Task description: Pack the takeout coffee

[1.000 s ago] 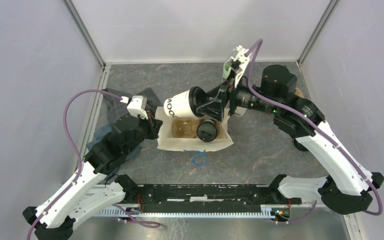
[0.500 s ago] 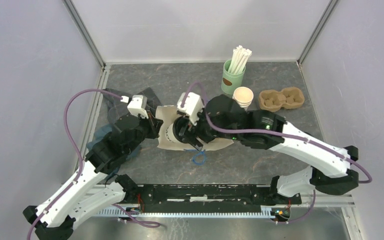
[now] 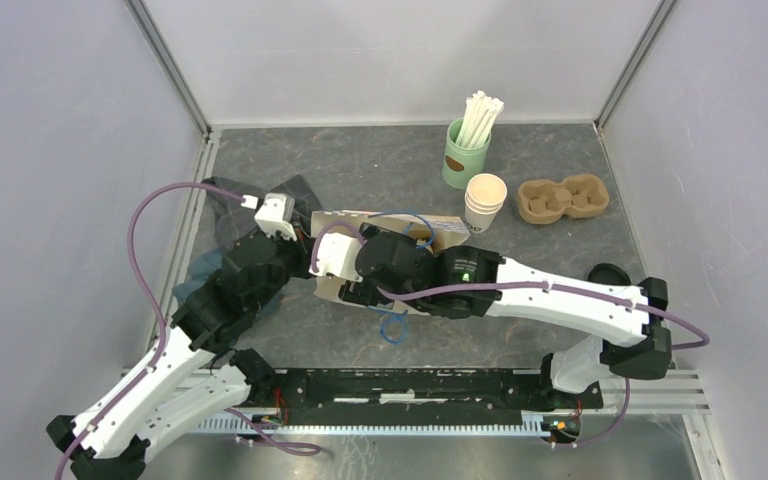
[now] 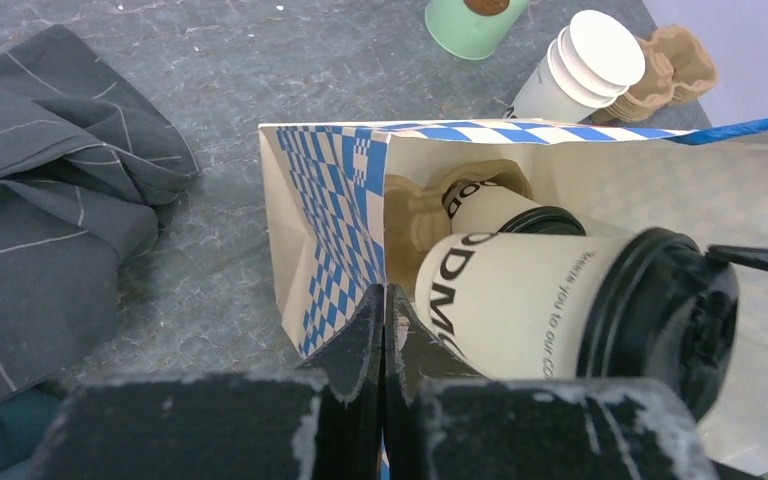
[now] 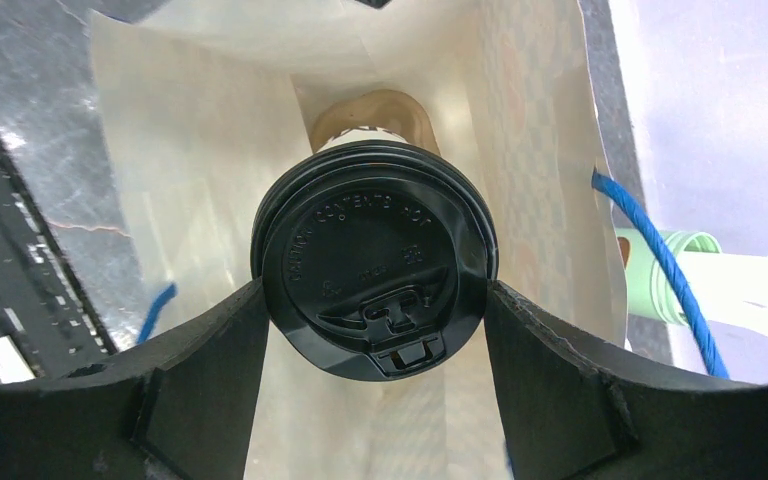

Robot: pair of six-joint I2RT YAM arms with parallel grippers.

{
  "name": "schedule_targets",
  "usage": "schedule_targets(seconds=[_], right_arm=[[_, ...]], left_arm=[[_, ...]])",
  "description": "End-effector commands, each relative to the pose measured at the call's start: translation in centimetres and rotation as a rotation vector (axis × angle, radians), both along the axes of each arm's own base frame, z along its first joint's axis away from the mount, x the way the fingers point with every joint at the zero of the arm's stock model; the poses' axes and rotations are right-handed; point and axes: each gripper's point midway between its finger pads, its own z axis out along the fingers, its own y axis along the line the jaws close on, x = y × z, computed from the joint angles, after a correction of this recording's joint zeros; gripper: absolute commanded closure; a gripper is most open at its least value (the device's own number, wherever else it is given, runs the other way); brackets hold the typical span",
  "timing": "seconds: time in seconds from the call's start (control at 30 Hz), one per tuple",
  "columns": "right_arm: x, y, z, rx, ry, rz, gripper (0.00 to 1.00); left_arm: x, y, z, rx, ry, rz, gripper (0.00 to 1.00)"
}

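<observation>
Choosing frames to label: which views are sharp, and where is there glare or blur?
Top external: evenly lit, sharp, soft shadows. Left wrist: cup print crisp, the near left gripper dark and soft. Right wrist: lid lettering legible, glare on the table at left.

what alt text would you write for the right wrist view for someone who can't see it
The right gripper holds a black-lidded coffee cup, seen lid-on, inside the mouth of an open paper bag. A blue bag handle and a green cup of white straws show at the right edge.
</observation>
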Motion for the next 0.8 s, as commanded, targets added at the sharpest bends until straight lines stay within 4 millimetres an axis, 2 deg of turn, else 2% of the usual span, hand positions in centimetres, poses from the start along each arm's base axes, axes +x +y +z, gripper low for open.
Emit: schedule_targets(seconds=[0.0, 0.33, 0.57, 0.77], right_arm=[[1.8, 1.1, -0.3, 0.000, -0.111, -0.030, 0.35], [3.4, 2.6, -4.2, -0.004, -0.157, -0.065, 0.36], [5.0, 1.9, -6.9, -0.001, -0.149, -0.094, 0.37], [5.7, 1.4, -8.9, -0.011, -0.147, -0.095, 0.37]], left_arm=[[0.3, -0.2, 1.6, 0.015, -0.101, -0.036, 0.98], [-0.4, 0.2, 0.7, 0.004, -0.104, -0.043, 0.98], [-0.9, 0.6, -0.2, 0.002, -0.097, -0.043, 0.98], [-1.3, 0.9, -0.5, 0.013, -0.093, -0.050, 0.98]])
